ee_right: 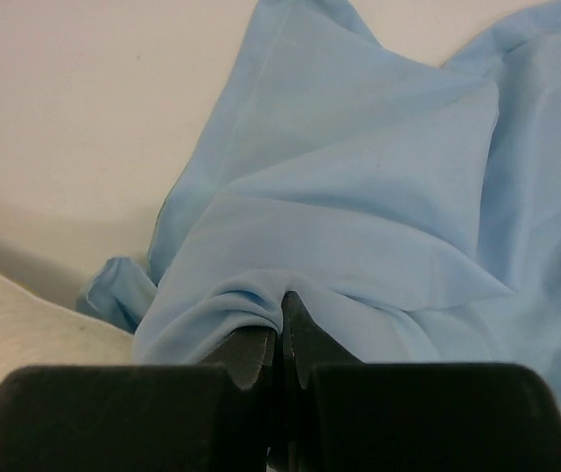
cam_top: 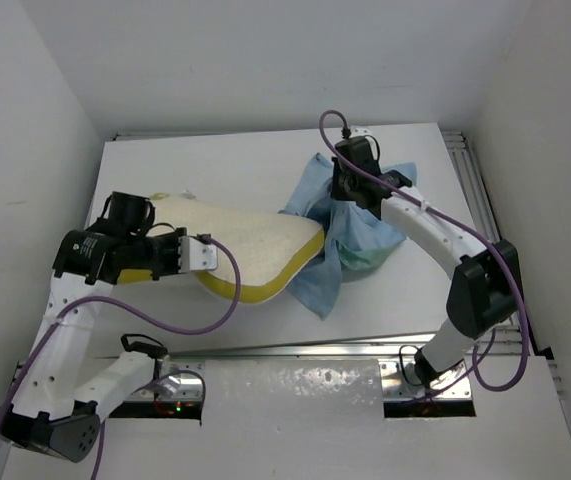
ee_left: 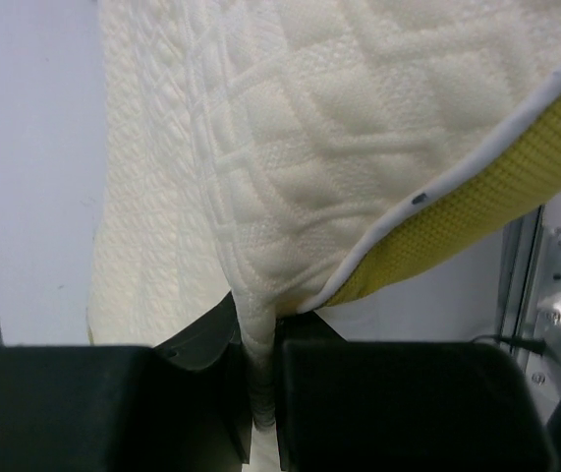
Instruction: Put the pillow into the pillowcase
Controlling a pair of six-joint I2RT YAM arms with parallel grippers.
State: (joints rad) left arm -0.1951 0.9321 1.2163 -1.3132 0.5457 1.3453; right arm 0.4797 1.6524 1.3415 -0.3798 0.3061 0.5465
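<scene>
Quilted cream pillow (cam_top: 255, 245) with yellow edge, beside crumpled light-blue pillowcase (cam_top: 357, 235).
Left gripper (ee_left: 258, 364) pinches a pillow fold; right gripper (ee_right: 282, 329) is clamped on pillowcase cloth.

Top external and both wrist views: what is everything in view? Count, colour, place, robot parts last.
pillow: one, cream with yellow edge, centre-left on the table, right corner against the pillowcase.
pillowcase: one, light blue, bunched centre-right.
table: one, white, under everything.
rails: several, grey metal, along the table's edges.
cables: two, purple, one along each arm.
left arm: white and black, left; left gripper shut on pillow's edge.
right arm: white and black, right; right gripper shut on pillowcase.
</scene>
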